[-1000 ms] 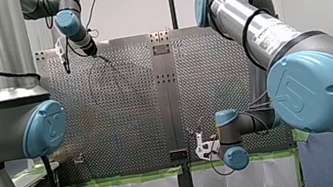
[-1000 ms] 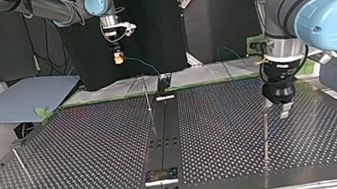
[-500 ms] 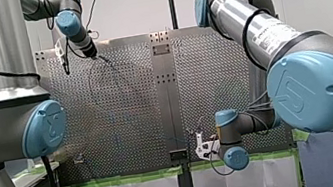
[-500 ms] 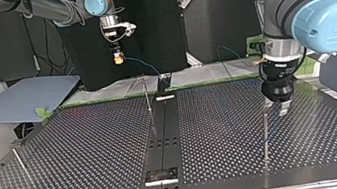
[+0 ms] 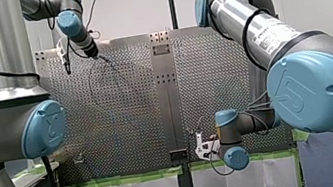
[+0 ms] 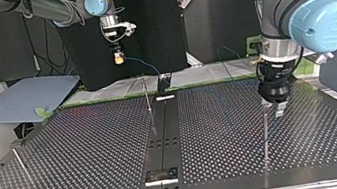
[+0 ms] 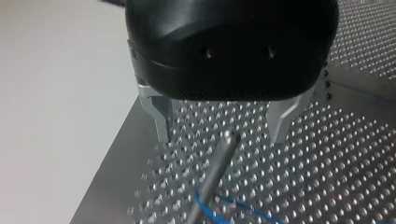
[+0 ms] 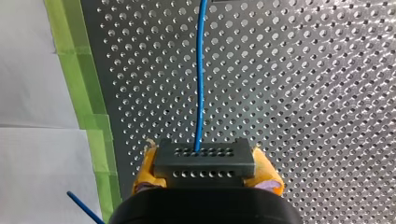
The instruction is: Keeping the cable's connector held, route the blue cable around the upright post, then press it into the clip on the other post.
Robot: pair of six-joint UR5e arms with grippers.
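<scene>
**Gripping the connector (image 8: 204, 156), straddling the post (image 7: 217, 161)**

Our right hand (image 8: 206, 168) clamps the dark connector between yellow pads (image 8: 145, 165) beside the green-taped edge of the tabletop (image 8: 303, 93). The blue cable (image 8: 201, 70) runs ahead from it. Our left hand (image 7: 219, 137) stands wide astride the upright post, cable curving by its base.

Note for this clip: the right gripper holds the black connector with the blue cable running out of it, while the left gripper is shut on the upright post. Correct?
Not quite. The left wrist view shows the left gripper open, its fingers either side of the upright post, not touching it. The rest holds: the right gripper is shut on the black connector, the blue cable leading out.
</scene>
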